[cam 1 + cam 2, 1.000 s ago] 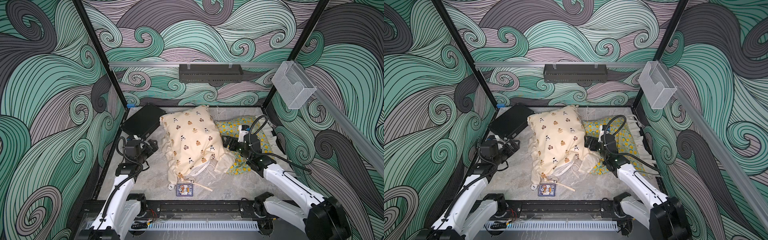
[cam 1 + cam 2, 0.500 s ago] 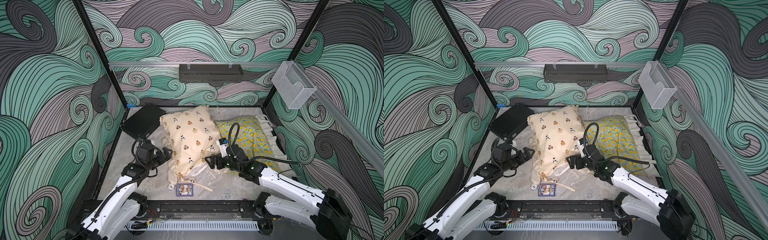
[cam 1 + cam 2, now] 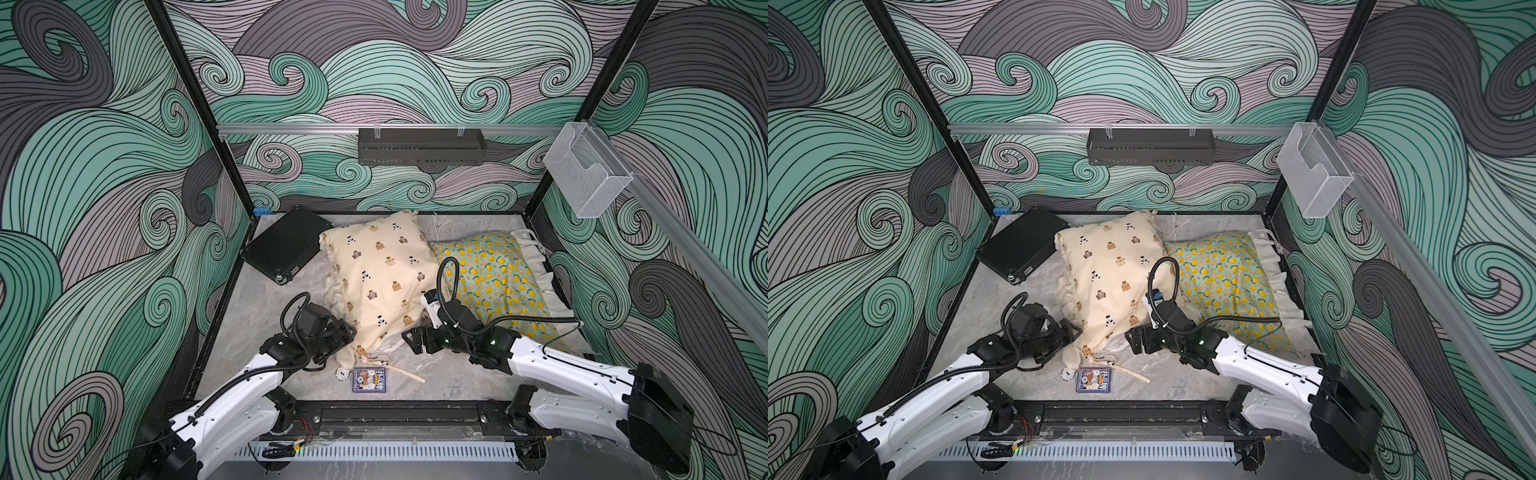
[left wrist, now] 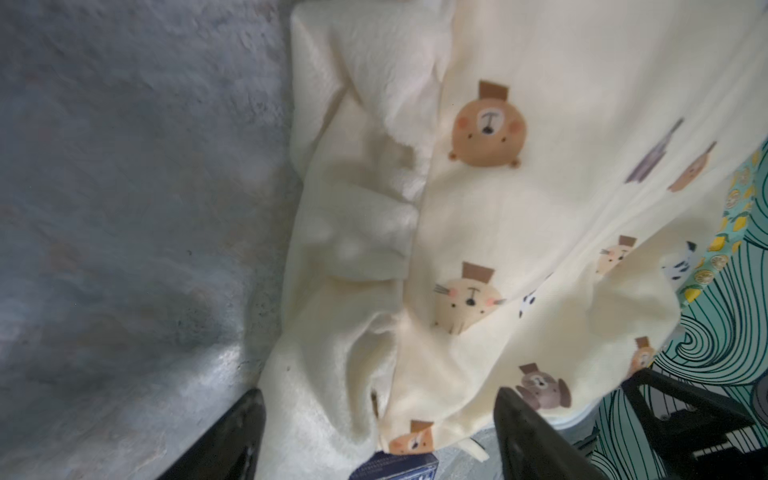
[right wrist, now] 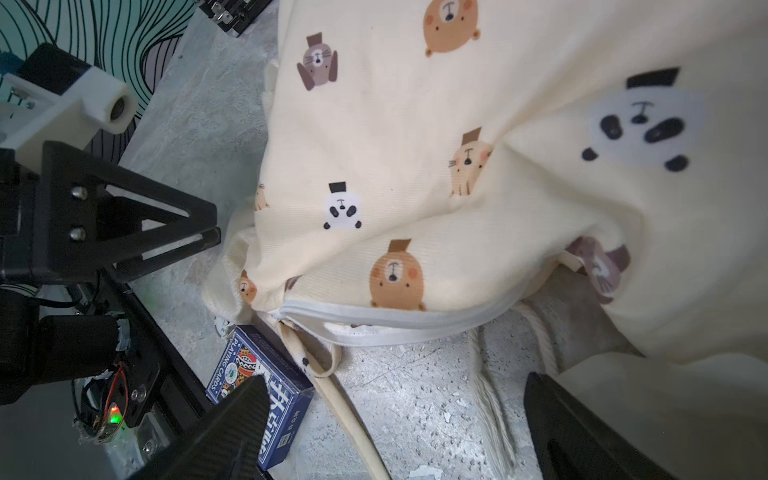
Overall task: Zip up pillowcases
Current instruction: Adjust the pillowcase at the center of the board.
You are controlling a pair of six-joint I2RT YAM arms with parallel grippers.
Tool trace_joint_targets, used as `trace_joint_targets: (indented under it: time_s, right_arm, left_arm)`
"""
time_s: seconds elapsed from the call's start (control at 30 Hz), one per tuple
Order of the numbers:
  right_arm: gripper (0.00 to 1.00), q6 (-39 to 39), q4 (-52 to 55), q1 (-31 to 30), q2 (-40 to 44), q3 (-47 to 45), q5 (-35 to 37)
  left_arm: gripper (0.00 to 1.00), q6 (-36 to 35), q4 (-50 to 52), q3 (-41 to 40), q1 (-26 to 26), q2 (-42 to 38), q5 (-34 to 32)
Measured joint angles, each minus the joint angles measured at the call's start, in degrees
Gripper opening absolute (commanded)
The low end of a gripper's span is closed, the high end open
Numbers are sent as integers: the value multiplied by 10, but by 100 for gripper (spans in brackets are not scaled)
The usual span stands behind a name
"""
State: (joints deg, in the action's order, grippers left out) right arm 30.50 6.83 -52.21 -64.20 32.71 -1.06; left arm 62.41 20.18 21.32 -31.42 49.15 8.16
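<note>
the stuffed bear pillowcase (image 3: pixel 382 270) lies on the table (image 3: pixel 257 316), its zipper (image 5: pixel 395 322) partly open over white inner fabric. the lemon pillowcase (image 3: pixel 494 274) touches its side. the left gripper (image 4: pixel 379 399) has jaws wide around the ruffled corner. the right gripper (image 5: pixel 397 380) has jaws wide near the zipper.

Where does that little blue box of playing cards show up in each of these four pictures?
Top view: card box just in front of the bear pillowcase.
Top view: card box there too.
Left wrist: card box, a blue sliver under the pillowcase's corner.
Right wrist: card box beside the zipper end.
Shared landmark: the bear pillowcase's near corner.
</note>
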Motion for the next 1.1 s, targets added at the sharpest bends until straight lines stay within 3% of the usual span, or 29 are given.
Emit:
trace_joint_targets:
  time_s: [0.27,0.97,1.1]
  right_arm:
    - [99,0,-2,0,-4,0,21]
    - [99,2,23,10,-1,-1,101]
    - [99,4,25,22,-1,-1,102]
  left_arm:
    - [66,27,-49,-8,-17,49,0]
    - [8,26,-99,5,-21,114,-24]
    - [1,24,-99,16,-21,126,-32]
